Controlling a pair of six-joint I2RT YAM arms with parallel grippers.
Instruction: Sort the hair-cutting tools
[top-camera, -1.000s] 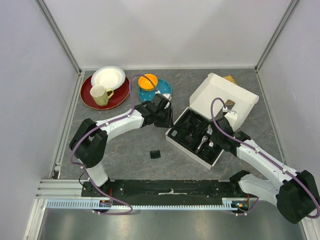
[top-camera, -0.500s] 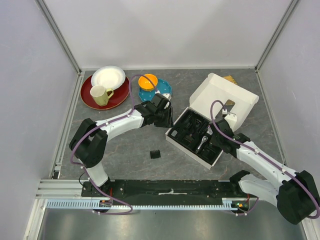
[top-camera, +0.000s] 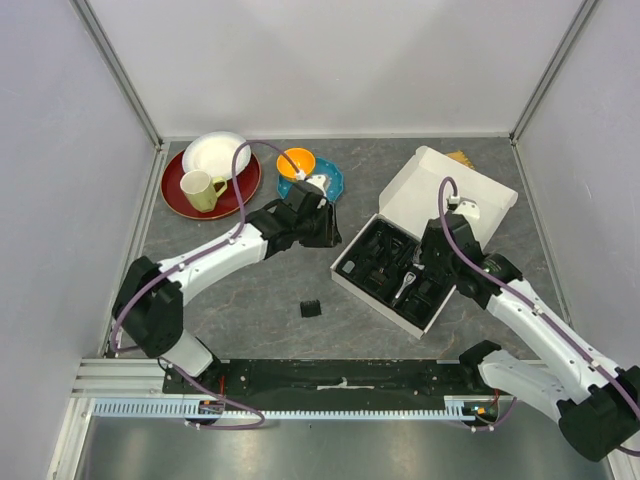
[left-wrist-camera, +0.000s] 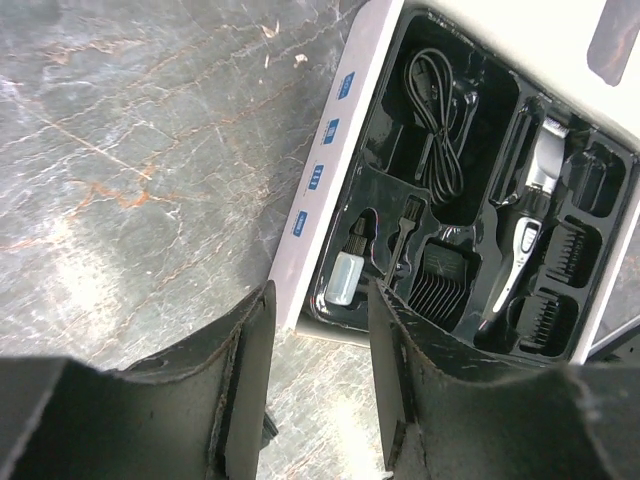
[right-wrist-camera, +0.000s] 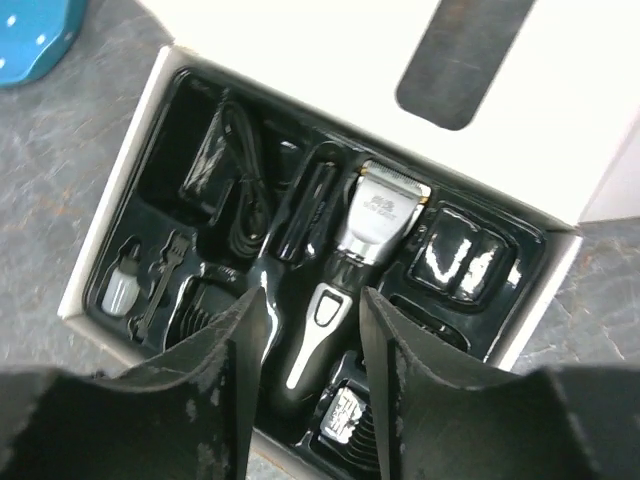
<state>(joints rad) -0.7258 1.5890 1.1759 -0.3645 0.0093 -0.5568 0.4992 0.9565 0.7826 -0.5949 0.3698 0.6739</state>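
Observation:
The black-and-silver clipper (right-wrist-camera: 352, 262) lies in the black tray of the open white box (top-camera: 345, 282). It also shows in the left wrist view (left-wrist-camera: 525, 228). The coiled cord (left-wrist-camera: 440, 135) and several comb attachments (left-wrist-camera: 440, 285) sit in other tray slots. One comb attachment (top-camera: 311, 308) lies loose on the table in front of the box. My right gripper (right-wrist-camera: 312, 300) is open and empty, hovering over the clipper's handle. My left gripper (left-wrist-camera: 320, 300) is open and empty above the table, just left of the box. The short cylinder lies in a slot at the left end of the tray.
A red plate (top-camera: 180, 205) with a yellow mug (top-camera: 199, 189) and a white bowl (top-camera: 216, 155) stands at the back left. An orange bowl (top-camera: 295, 162) sits on a blue plate (top-camera: 326, 178) behind my left gripper. The box lid (top-camera: 440, 195) stands open.
My right gripper has lifted up and back from the tray, still empty. My left arm's elbow has swung left; its gripper stays beside the box.

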